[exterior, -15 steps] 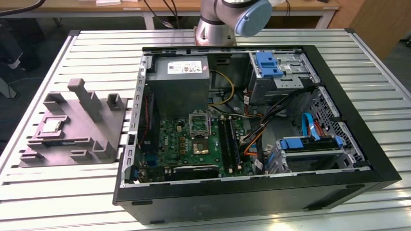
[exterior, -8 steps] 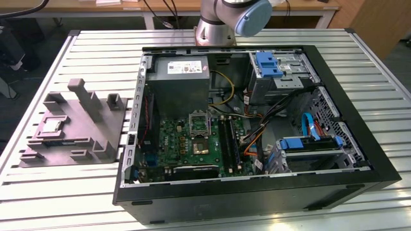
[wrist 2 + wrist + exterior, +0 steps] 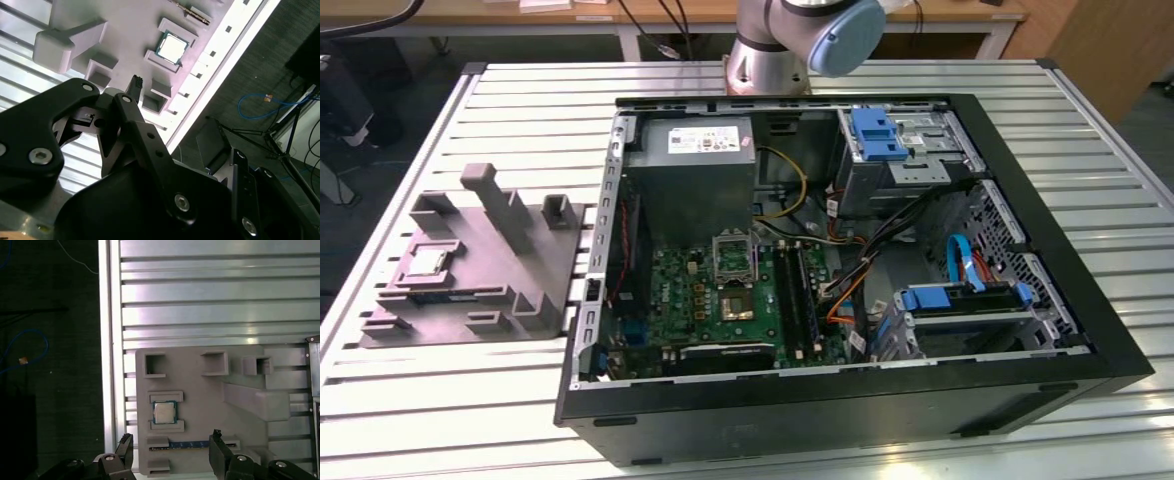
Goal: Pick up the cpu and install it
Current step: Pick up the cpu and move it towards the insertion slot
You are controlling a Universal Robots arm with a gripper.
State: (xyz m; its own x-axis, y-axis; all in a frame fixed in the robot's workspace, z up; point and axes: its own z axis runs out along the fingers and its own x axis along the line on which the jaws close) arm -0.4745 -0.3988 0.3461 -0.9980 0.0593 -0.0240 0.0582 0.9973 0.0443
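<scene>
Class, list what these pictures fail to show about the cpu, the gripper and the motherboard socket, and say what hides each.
cpu, exterior view: too small to tell its orientation in the grey tray.
gripper, first wrist view: body cut off by the picture's edge; height above the tray unclear.
motherboard socket, exterior view: contacts too small to see.
arm, exterior view: cut off by the upper edge.

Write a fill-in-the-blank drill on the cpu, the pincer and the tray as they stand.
1. The cpu lies in a pocket of the grey ____.
2. The pincer hangs above it, ____ and holding nothing.
3. The tray stands to the exterior view's ____ of the computer case.
4. The motherboard inside the case is ____ in colour.
Missing words: tray; open; left; green.
</scene>
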